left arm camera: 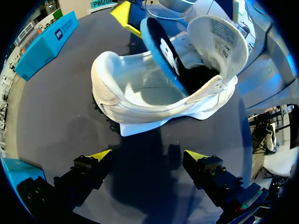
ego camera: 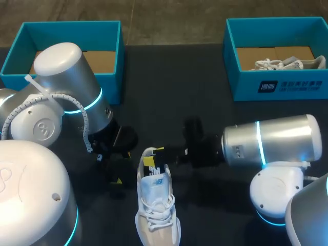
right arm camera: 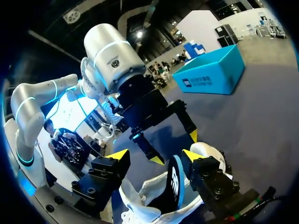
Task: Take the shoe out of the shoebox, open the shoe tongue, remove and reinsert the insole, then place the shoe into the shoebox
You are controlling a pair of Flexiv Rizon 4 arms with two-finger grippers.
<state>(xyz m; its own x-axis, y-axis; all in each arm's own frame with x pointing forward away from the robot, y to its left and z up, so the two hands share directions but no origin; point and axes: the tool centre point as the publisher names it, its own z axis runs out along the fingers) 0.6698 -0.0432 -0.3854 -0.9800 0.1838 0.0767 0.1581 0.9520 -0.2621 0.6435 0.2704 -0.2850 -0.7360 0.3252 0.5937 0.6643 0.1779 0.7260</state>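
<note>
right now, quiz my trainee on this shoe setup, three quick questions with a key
1. True or false: the shoe lies inside a shoebox.
2. What sticks up out of the shoe's opening? A) a sock B) the insole C) a brush
3. Which hand has the insole between its open fingers?

Key
1. False: it lies on the table, outside both boxes.
2. B.
3. The right hand. The left hand is open too, with nothing between its fingers and the shoe's heel ahead of it.
</note>
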